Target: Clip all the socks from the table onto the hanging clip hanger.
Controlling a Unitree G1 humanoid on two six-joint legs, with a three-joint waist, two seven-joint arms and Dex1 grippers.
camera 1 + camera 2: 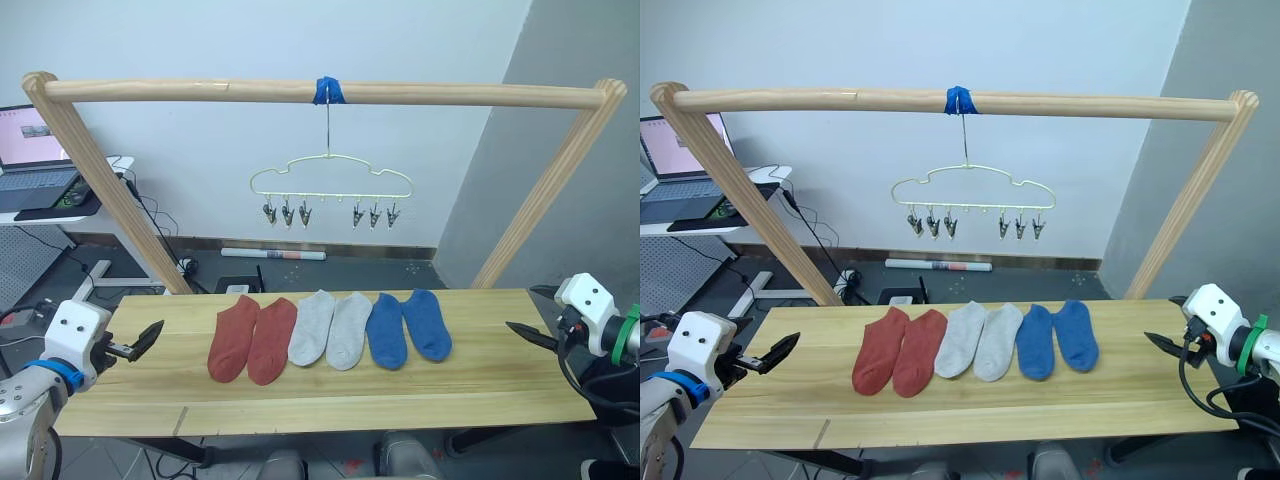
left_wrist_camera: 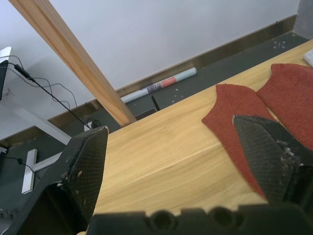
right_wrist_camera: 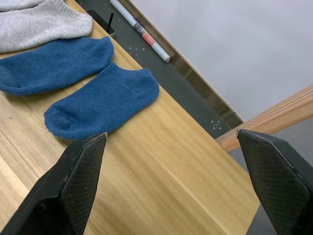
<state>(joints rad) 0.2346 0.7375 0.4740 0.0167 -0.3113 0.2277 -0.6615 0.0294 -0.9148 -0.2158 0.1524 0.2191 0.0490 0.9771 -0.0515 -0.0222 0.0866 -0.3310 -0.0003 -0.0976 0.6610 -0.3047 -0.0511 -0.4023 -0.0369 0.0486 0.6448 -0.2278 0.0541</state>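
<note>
Pale wood table (image 1: pixel 140 400) below pole frame (image 1: pixel 330 92); clip hanger (image 1: pixel 330 185) empty. Six socks (image 1: pixel 330 332) in row at center, long axes toward 12. I see left gripper (image 1: pixel 140 342) nearest rust-red sock (image 1: pixel 232 338), sock at its 3; right gripper (image 1: pixel 528 334) nearest royal blue sock (image 1: pixel 427 323). Both wide open, holding nothing.

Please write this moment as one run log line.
socks: six on table, none clipped | hanger: empty | left gripper: open | right gripper: open

Lab or robot test room: bare white wall (image 1: pixel 200 40), grey floor (image 1: pixel 330 272) with loose cables (image 1: pixel 160 225). Left of the wooden pole frame (image 1: pixel 300 92), an open laptop (image 1: pixel 35 150) sits on a white desk (image 1: pixel 60 212). Behind the frame, a rolled tube (image 1: pixel 273 254) lies along the baseboard.
</note>
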